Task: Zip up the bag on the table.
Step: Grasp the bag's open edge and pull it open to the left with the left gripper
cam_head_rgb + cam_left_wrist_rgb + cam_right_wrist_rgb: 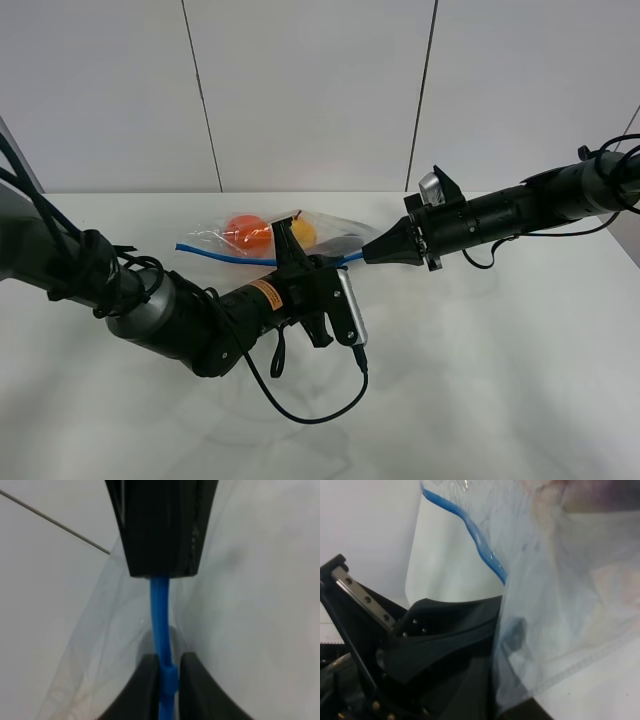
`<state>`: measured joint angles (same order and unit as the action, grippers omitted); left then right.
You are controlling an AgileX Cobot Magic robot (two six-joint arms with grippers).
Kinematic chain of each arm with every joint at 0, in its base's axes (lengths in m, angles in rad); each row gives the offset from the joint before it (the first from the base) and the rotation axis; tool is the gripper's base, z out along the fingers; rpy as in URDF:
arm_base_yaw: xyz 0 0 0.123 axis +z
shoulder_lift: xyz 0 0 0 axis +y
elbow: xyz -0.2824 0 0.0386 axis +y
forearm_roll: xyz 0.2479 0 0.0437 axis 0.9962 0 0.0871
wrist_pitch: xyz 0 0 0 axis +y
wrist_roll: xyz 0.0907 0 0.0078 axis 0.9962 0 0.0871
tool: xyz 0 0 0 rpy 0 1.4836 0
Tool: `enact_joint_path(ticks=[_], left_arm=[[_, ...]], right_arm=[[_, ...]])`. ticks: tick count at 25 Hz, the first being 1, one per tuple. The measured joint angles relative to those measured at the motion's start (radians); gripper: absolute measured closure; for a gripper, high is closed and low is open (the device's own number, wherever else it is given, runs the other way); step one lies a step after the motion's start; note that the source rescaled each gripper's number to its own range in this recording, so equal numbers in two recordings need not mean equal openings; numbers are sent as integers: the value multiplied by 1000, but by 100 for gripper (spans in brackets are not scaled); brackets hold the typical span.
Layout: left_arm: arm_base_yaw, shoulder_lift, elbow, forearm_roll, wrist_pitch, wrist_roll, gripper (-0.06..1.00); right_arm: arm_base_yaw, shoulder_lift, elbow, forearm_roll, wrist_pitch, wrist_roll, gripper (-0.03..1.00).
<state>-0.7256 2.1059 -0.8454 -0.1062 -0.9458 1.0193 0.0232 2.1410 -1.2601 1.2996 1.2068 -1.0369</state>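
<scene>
While the clear crinkly plastic zip bag (240, 233) lies on the white matte table (500, 350), black left gripper (287, 232) at its near edge, black right gripper (370, 256) at one end, left wrist, jaws pinched on its blue strip (160, 620), right wrist, jaws clamped on the bag's film.

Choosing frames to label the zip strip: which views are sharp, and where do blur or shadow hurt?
Exterior high view: sharp, evenly lit, soft shadows on the table, bag small. Left wrist view: close and soft, yet the blue strip stands out clearly. Right wrist view: bag film hazy, foreground dark and underexposed.
</scene>
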Motion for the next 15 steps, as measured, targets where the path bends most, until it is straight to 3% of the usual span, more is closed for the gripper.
enact_joint_path(ticks=[5,11,15], left_arm=[[0,0,0,-7,-9,0,92],[-4,0,0,-83,-38,4,92],[-8,0,0,-109,-55,65,93]], right_arm=[[0,0,0,0,0,0,97],[0,0,-1,10,-6,0,97],[0,0,-1,20,-7,0,97]])
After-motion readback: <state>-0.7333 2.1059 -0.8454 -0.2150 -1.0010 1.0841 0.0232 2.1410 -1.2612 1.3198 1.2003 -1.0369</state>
